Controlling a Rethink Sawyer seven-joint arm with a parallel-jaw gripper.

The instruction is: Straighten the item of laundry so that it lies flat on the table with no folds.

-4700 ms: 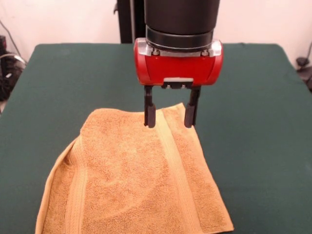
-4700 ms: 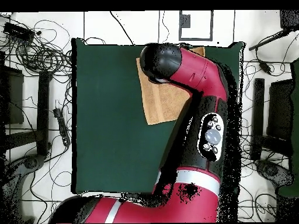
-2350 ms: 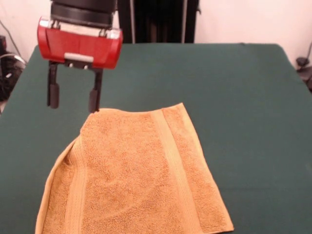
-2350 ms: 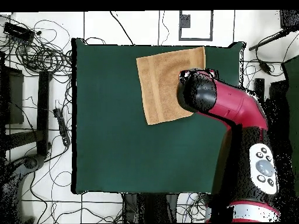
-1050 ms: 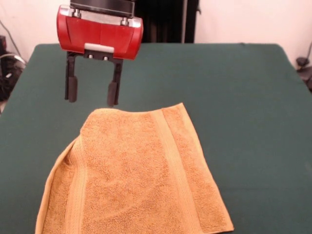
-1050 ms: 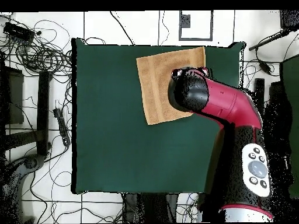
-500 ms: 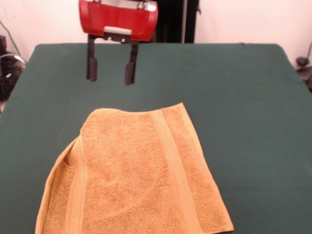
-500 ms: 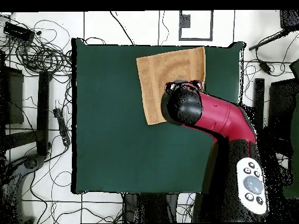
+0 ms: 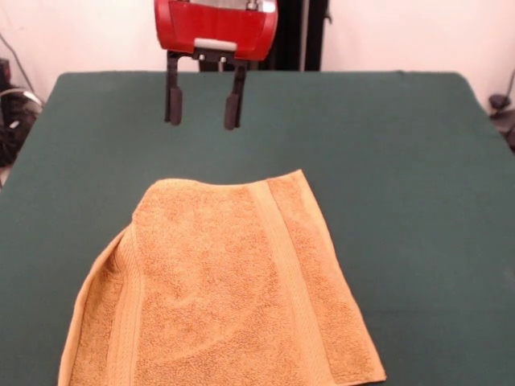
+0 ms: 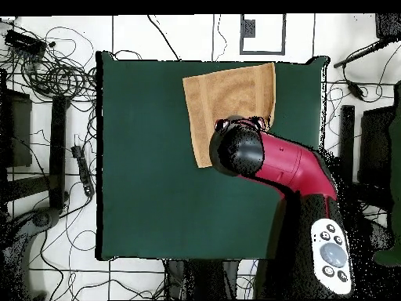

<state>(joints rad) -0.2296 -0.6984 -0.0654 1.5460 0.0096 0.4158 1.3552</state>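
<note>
The towel [image 9: 217, 289] looks soft and limp (1 edge tucked under); grip that fold. The gripper [image 9: 202, 107] hangs wide open beyond it.

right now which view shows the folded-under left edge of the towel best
The front view: the towel fills the foreground, and its left edge visibly doubles under near the ribbed band. In the overhead view the arm covers part of the towel, and the fold cannot be made out. The open tool hangs clear of it.

towel [image 9: 221, 289] on the table [image 9: 402, 161] at its near edge, claw [image 9: 201, 104] above the table behind it
</note>
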